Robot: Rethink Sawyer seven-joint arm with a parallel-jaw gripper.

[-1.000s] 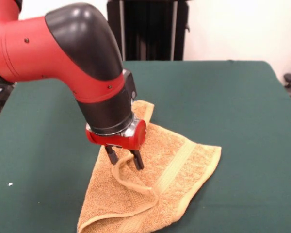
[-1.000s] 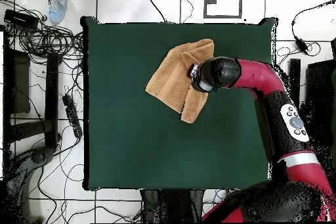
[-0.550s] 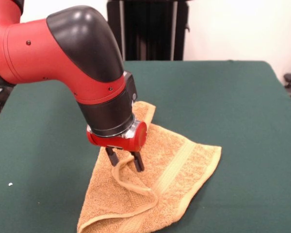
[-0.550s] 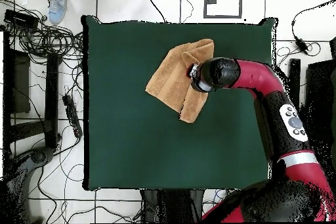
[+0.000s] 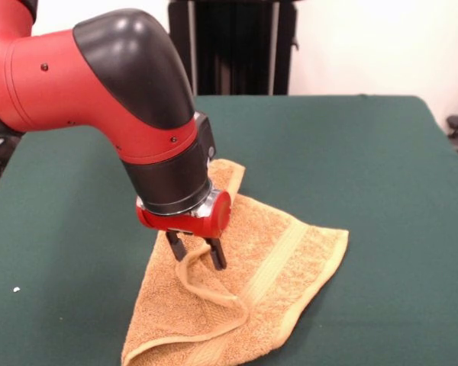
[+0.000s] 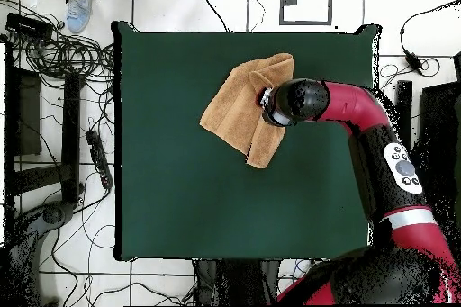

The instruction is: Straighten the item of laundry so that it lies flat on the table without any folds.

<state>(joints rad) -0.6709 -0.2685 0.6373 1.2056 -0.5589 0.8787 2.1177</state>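
The item of laundry (image 5: 282, 259), an orange-tan towel with a ribbed band, lies folded over itself on the green table (image 5: 351, 152). Its far end runs under the arm and its near corner reaches the picture's bottom edge. My gripper (image 5: 196, 253) points down over the towel's left part. A raised loop of the towel's hem stands between its two dark fingers (image 5: 217, 255). In the overhead view the towel (image 6: 234, 110) lies in the table's (image 6: 180, 186) upper middle, and the arm's wrist (image 6: 293, 101) covers the towel's right side and hides the fingers.
Cables and a power strip (image 6: 94, 155) lie on the floor left of the table. A dark stand (image 5: 233, 46) rises behind the table's far edge. A white speck (image 5: 16, 289) lies on the cloth at the left.
The wrist has hardly moved. The towel's hem stays raised between the fingers.
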